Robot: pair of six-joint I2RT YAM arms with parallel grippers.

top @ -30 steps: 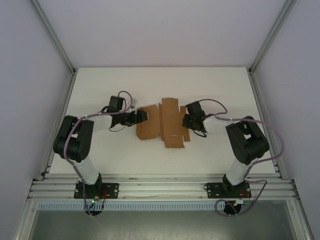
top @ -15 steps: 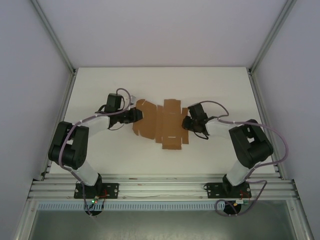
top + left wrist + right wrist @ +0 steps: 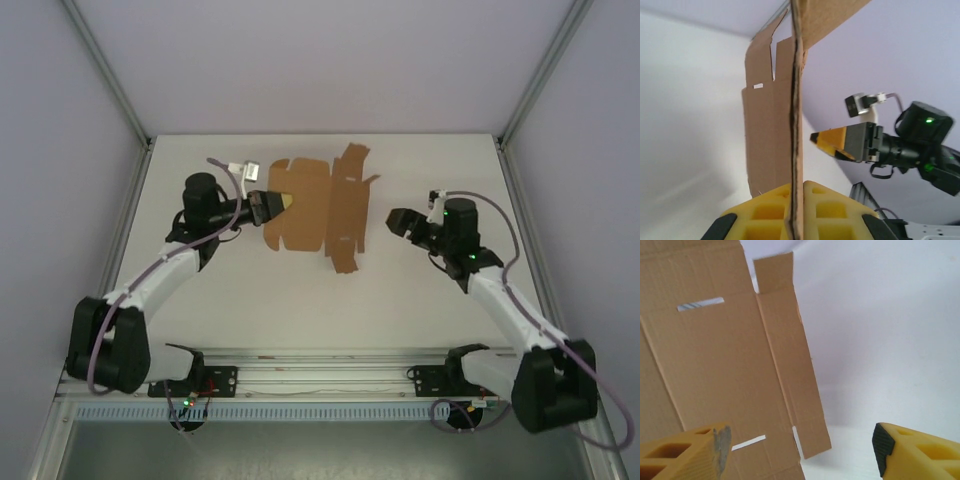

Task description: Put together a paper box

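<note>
The left fingers (image 3: 816, 206) are clamped shut on one edge of the paper box (image 3: 771, 125). In the left wrist view the sheet is edge-on, pinched right between the two yellow pads and running straight out past the tips. From above, those left fingers (image 3: 272, 204) have the box's (image 3: 318, 205) nearest edge, and the flat sheet stretches away from them toward the other arm. It looks like it's held up off the tabletop (image 3: 300, 300) rather than lying on it, but I wouldn't swear to that. The box is unfolded and roughly cross-shaped, with the wide panel just beyond the left fingertips. The longer strip with the flaps is on the far side of that panel, running crosswise to the direction the left fingers point.

The right fingers (image 3: 398, 222) are spread wide open with nothing in them, near the flap side but clearly apart from it. In the right wrist view, the right fingers (image 3: 905, 447) have the cardboard (image 3: 720, 365) ahead and off toward one finger, not between the two. So the left arm is the one actually on the box. My guess is the right one needs to close that gap and get onto the narrow side strip to start folding.

No brand, label or print anywhere that I can read. It's plain brown kraft with crease lines and a couple of thin slots (image 3: 700, 304).
</note>
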